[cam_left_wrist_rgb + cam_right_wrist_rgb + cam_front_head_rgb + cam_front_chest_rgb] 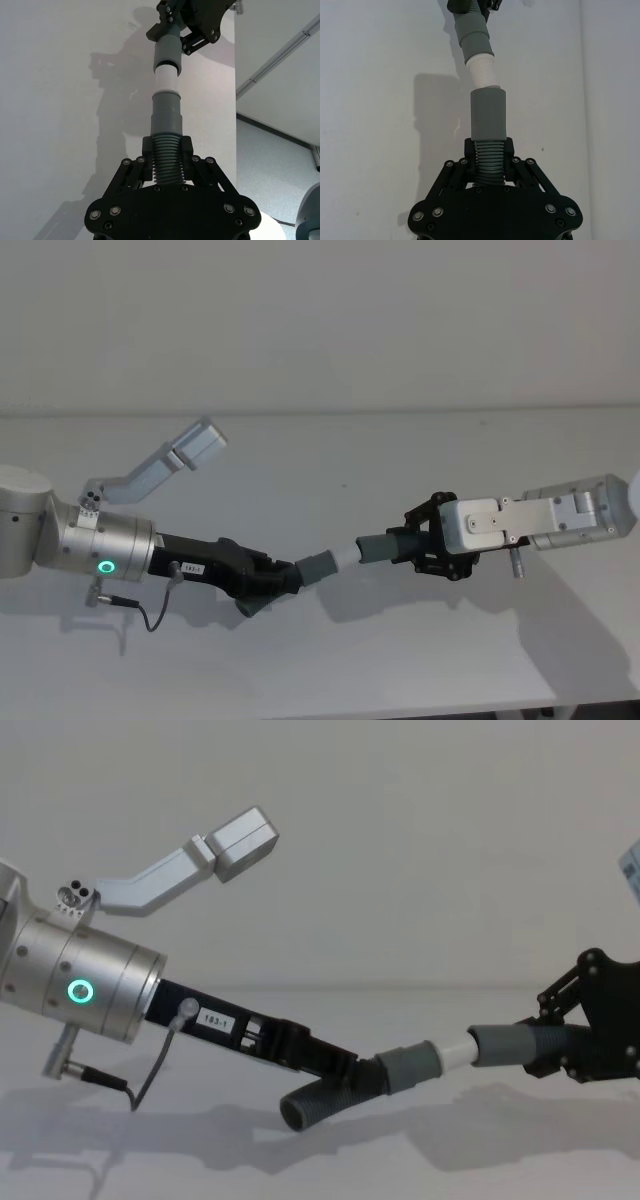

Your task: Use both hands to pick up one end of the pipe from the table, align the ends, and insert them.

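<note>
Head view: left pincer point(283, 578) comes in from the left on a silver arm point(100, 545) with a green ring light, clamped on the left pipe piece point(315, 568); right pincer point(412, 545) comes in from the right, clamped on the right pipe piece point(378, 548). Both pieces are held above the white counter point(400, 660), near its middle. A white tip point(345, 554) bridges the two pieces.
Left wrist view: fingers point(146, 149) pinch the ribbed part of the left piece; the white tip point(165, 79) is seated in the mouth of the far piece, part of it still bare.
Right wrist view: fingers point(510, 150) pinch the ribbed part of the right piece; the white tip point(483, 70) enters its open mouth point(488, 90) at a slight angle, a detail the left wrist view does not bring out.
Chest view: the left piece's free ribbed end point(305, 1105) hangs below the left pincer point(365, 1072), clear of the counter, with its shadow beneath; the joined pieces are seen side-on, nearly in line.
</note>
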Robot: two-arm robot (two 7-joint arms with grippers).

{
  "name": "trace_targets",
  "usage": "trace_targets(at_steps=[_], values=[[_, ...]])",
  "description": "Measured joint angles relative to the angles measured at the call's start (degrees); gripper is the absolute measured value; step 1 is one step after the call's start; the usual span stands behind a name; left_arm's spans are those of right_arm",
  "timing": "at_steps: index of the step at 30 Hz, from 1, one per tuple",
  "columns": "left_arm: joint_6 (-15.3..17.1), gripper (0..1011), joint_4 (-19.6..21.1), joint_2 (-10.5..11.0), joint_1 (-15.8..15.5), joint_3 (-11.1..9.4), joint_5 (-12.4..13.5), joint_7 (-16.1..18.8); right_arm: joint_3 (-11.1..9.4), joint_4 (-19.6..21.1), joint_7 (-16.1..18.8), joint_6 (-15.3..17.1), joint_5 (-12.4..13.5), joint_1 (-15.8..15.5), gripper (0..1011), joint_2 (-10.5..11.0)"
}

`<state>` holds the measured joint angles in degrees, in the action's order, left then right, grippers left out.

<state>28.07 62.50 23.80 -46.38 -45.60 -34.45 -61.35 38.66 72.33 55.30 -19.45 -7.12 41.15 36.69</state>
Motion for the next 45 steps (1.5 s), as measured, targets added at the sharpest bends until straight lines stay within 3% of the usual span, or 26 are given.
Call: trace_targets(at_steps=[31,45], values=[[-0.5,289,-3.1,-1.5,-1.8,-2.6,-0.8,-1.5,0.0,0.0,0.0,0.0,0.0,0.0,270,0.0],[-0.5,290,-3.6,-1.7,-1.9,-2.8,-1.6,-1.0,0.0,0.0,0.0,0.0,0.0,0.0,266,0.0]])
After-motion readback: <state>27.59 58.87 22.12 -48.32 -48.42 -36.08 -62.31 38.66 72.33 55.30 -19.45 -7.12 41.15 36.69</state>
